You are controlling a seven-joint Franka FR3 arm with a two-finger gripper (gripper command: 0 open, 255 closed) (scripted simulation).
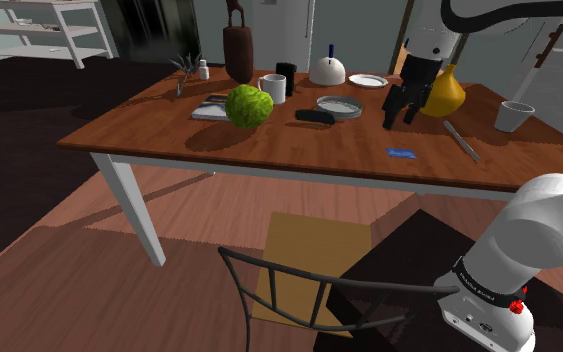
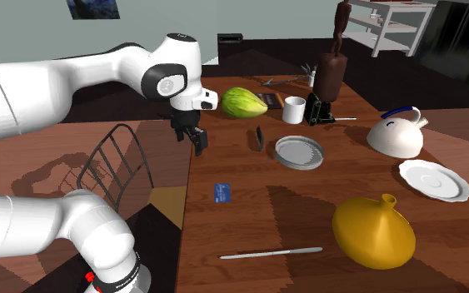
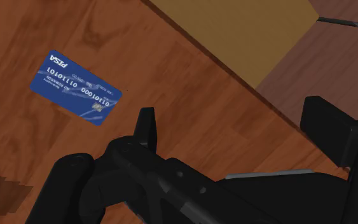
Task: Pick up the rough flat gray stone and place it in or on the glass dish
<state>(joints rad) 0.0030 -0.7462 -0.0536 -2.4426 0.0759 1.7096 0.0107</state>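
"Starting with the stone: where is it?"

"The flat stone (image 1: 315, 117), dark grey and nearly black, lies on the brown wooden table (image 1: 299, 150). It is just beside the rim of the round glass dish (image 1: 341, 105), on the side toward a green cabbage (image 1: 249, 105). I cannot tell whether stone and dish touch."

"And the gripper?"

"The black gripper (image 1: 399, 114) hangs above the table, near the edge closest to the stand and well apart from the stone. Its two fingers stand apart with nothing between them, so it has hold of nothing. In the wrist view a blue bank card (image 3: 75, 88) lies flat on the wood beneath it. Beyond the table's edge there, a tan chair seat can be seen."

"What else is on the table?"

"In the shoulder view, a white mug (image 1: 273, 89) stands behind the cabbage. A white plate (image 1: 368, 81) lies beyond the dish. A yellow vase (image 1: 447, 95) with a narrow neck stands behind the gripper. A slim knife (image 1: 461, 140) lies to the right of the card. A dark wire chair (image 1: 299, 290) stands on the floor in front of the table."
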